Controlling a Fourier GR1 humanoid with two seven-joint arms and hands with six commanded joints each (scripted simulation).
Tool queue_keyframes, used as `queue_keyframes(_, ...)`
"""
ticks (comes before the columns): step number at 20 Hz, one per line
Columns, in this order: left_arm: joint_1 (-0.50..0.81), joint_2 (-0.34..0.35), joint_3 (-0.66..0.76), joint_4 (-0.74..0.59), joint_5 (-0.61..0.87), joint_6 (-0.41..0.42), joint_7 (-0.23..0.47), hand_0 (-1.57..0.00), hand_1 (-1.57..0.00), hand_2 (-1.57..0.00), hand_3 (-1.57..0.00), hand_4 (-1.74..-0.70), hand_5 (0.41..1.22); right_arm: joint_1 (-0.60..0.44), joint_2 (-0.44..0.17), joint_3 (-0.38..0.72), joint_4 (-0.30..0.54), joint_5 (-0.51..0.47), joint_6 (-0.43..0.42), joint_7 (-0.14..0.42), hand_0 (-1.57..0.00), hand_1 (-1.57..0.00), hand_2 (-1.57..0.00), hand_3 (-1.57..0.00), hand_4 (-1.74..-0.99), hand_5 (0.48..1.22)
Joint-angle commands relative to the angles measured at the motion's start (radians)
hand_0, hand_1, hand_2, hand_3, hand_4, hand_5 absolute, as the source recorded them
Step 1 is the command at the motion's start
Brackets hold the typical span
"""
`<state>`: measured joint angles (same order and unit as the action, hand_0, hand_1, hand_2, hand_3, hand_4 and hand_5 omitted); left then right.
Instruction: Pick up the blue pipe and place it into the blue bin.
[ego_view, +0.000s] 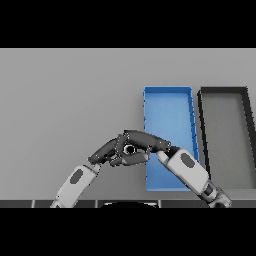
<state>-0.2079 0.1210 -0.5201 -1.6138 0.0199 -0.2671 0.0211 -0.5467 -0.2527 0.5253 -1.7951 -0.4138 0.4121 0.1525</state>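
Observation:
Only the blue pipe's round open end shows in the head view, between the two hands; the hands cover the rest. The blue bin (169, 120) is a long open tray right of centre, and its floor is bare where it shows. My right hand (144, 142) reaches left from the bin's lower left edge, its forearm crossing the bin's near corner. My left hand (106, 152) comes in from the lower left with relaxed fingers and touches or overlaps the right hand. Whatever else lies under or between them is hidden.
A black bin (202, 130) with a grey floor stands directly right of the blue bin, almost touching it. Grey table (65, 100) stretches to the left and far side.

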Motion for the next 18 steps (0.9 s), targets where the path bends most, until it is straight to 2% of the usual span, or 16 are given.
queue_keyframes(1,-0.001,0.02,-0.006,-0.008,-0.027,-0.01,-0.034,-1.16,-1.08,-0.98,-1.07,-1.54,1.221,-0.001,-0.005,0.013,-0.009,-0.025,-0.02,0.017,-1.54,-1.54,-1.54,-1.53,-1.483,1.179)
queue_keyframes(2,-0.011,0.029,-0.014,0.0,-0.063,-0.028,-0.036,-0.93,-0.87,-0.78,-0.85,-1.41,1.221,-0.01,-0.016,0.018,0.002,-0.036,-0.031,0.027,-1.55,-1.55,-1.55,-1.54,-1.487,1.187)
queue_keyframes(4,-0.015,0.048,-0.024,-0.003,-0.108,-0.072,-0.026,-0.59,-0.55,-0.5,-0.55,-1.22,1.221,-0.017,-0.028,0.035,0.002,-0.033,-0.045,0.04,-1.56,-1.56,-1.56,-1.55,-1.49,1.199)
queue_keyframes(5,-0.011,0.047,-0.025,-0.009,-0.131,-0.079,-0.026,-0.47,-0.44,-0.4,-0.44,-1.14,1.187,-0.019,-0.037,0.041,-0.004,-0.037,-0.047,0.041,-1.56,-1.56,-1.56,-1.55,-1.491,1.204)
queue_keyframes(7,-0.019,0.043,-0.015,0.004,-0.158,-0.079,-0.033,-0.3,-0.28,-0.26,-0.28,-1.04,1.02,-0.016,-0.048,0.053,-0.011,-0.044,-0.05,0.031,-1.56,-1.56,-1.56,-1.56,-1.493,1.21)
queue_keyframes(9,-0.021,0.039,-0.01,0.009,-0.166,-0.065,-0.046,-0.19,-0.18,-0.16,-0.18,-0.97,0.849,-0.024,-0.051,0.058,0.0,-0.043,-0.051,0.033,-1.57,-1.57,-1.57,-1.56,-1.495,1.214)
queue_keyframes(11,-0.023,0.049,-0.003,0.006,-0.164,-0.065,-0.039,-0.12,-0.12,-0.1,-0.11,-0.91,0.735,-0.038,-0.049,0.063,-0.001,-0.025,-0.068,0.036,-1.57,-1.57,-1.57,-1.57,-1.496,1.216)
queue_keyframes(14,-0.029,0.038,-0.001,0.009,-0.154,-0.067,-0.012,-0.06,-0.06,-0.05,-0.06,-0.89,0.638,-0.052,-0.055,0.067,0.001,-0.032,-0.079,0.052,-1.57,-1.57,-1.57,-1.57,-1.493,1.219)
queue_keyframes(15,-0.015,0.037,-0.003,0.014,-0.148,-0.071,-0.02,-0.05,-0.05,-0.04,-0.05,-0.89,0.617,-0.047,-0.059,0.065,0.003,-0.039,-0.075,0.035,-1.57,-1.57,-1.57,-1.57,-1.491,1.219)
queue_keyframes(18,-0.022,0.019,0.009,0.033,-0.134,-0.065,0.011,-0.03,-0.02,-0.02,-0.02,-0.89,0.576,-0.047,-0.065,0.063,0.014,-0.062,-0.074,0.031,-1.57,-1.57,-1.57,-1.57,-1.489,1.22)
